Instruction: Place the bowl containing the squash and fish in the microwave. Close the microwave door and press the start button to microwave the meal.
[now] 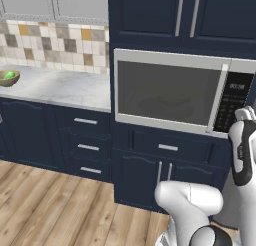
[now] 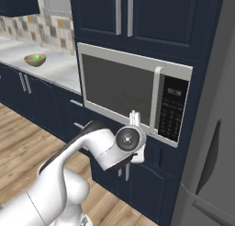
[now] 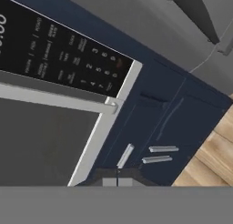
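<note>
My arm stands raised before the navy cabinet wall [image 1: 150,20], a front of flat dark-blue panelled doors with slim brushed-metal bar pulls. Set into it just ahead of my hand is the microwave [image 2: 133,94], a broad silver-grey box; the microwave door [image 1: 165,92] is shut, its dark smoky glass framed in pale metal, and a faint round shape shows through the window. The vertical silver bar handle [image 2: 156,98] runs down the door's edge just above and beyond my hand, and beside it lies the glossy black keypad panel [image 3: 68,54] with rows of small pale digits. Far off to my hand's left stretches the marble-look white countertop [image 1: 60,87], backed by a mosaic of beige, grey and ochre square tiles. On it, well apart from me, sits a shallow tan bowl [image 2: 35,59] holding something bright green. My gripper [image 2: 134,115] points up at the microwave's lower frame; I cannot tell how far its fingers are parted, and nothing shows in their grasp.
</note>
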Motion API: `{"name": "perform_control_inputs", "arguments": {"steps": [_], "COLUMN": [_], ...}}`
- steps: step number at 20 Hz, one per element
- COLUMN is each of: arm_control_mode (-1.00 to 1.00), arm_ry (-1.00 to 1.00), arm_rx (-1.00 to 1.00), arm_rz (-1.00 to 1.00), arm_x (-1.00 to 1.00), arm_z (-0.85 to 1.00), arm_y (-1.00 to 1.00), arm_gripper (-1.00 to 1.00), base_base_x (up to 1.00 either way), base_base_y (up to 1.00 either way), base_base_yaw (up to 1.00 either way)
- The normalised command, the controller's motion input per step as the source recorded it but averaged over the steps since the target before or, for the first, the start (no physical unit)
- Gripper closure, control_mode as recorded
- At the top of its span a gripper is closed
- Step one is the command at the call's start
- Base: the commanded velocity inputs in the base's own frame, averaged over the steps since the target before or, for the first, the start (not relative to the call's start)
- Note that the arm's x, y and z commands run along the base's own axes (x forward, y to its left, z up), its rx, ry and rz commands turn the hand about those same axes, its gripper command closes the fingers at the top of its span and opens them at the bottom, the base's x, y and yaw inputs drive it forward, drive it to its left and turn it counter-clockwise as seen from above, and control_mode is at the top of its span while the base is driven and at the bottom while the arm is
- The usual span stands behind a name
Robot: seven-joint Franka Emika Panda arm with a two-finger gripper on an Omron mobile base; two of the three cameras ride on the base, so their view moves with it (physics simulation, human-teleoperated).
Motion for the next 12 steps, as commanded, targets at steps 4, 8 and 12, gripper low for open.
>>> {"name": "perform_control_inputs", "arguments": {"steps": [4, 8, 12], "arm_control_mode": [-1.0, -1.0, -1.0], "arm_ry": [-0.09, -0.05, -0.02], "arm_rx": [0.1, 0.04, 0.0], "arm_rz": [-0.03, -0.06, -0.12], "arm_x": [0.09, 0.18, 0.27], "arm_z": [-0.13, -0.07, -0.04], "arm_y": [0.0, 0.0, -0.05], "arm_gripper": [1.0, 1.0, 1.0], "base_base_x": [0.0, 0.0, 0.0], "base_base_y": [0.0, 0.0, 0.0], "base_base_yaw": [0.0, 0.0, 0.0]}}
